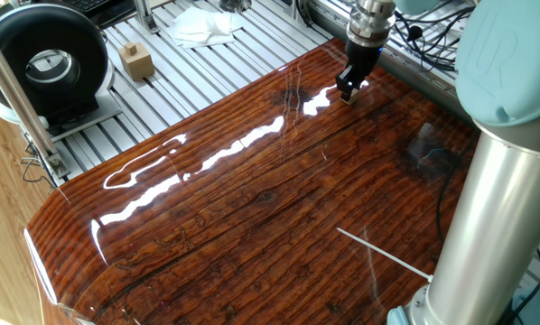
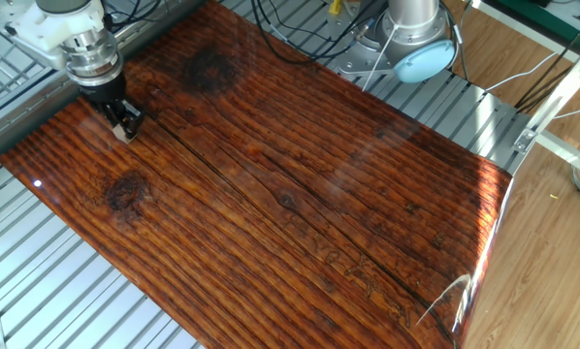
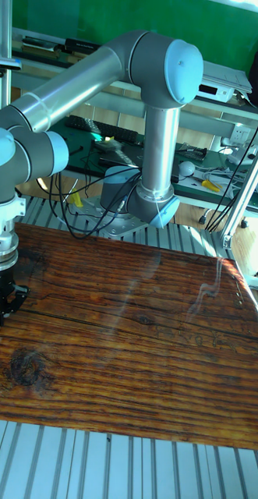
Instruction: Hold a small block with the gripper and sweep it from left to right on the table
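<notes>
Glossy table (image 2: 300,194): one gripper (image 2: 125,123) pinching one small block (image 2: 127,134).

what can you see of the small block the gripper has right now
Only a sliver shows. The small block is a tiny pale beige cube, seemingly plain wood, pinched between the black fingers of the gripper, which hide most of it. It sits at the fingertips, down at the surface of the glossy reddish-brown table near one far corner. Whether it actually touches the board cannot be told.
</notes>
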You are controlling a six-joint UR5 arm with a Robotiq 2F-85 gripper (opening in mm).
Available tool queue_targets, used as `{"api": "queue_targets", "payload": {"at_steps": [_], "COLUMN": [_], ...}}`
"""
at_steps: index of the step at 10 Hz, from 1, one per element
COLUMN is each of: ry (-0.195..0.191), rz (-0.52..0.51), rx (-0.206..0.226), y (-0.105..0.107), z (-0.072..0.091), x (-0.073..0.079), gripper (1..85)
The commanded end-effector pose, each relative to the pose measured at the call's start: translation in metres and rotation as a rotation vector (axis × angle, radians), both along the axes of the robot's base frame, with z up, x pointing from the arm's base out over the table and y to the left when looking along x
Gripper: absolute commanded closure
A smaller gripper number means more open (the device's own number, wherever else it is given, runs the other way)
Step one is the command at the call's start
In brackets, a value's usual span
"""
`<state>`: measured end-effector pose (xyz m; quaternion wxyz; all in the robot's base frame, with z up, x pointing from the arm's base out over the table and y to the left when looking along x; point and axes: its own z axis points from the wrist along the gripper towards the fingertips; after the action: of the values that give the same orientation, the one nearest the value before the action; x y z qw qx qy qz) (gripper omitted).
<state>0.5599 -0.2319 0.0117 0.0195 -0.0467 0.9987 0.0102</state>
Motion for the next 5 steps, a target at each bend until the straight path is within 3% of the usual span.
{"api": "queue_targets", "payload": {"at_steps": [1, 5], "ry": [-0.005, -0.008], "rz": [-0.015, -0.019], "rx": [0.013, 0.019], "y": [0.0046, 0.0084], "z": [0.0011, 0.0012], "x": [0.0017, 0.0034], "gripper": [84.7, 84.7]}}
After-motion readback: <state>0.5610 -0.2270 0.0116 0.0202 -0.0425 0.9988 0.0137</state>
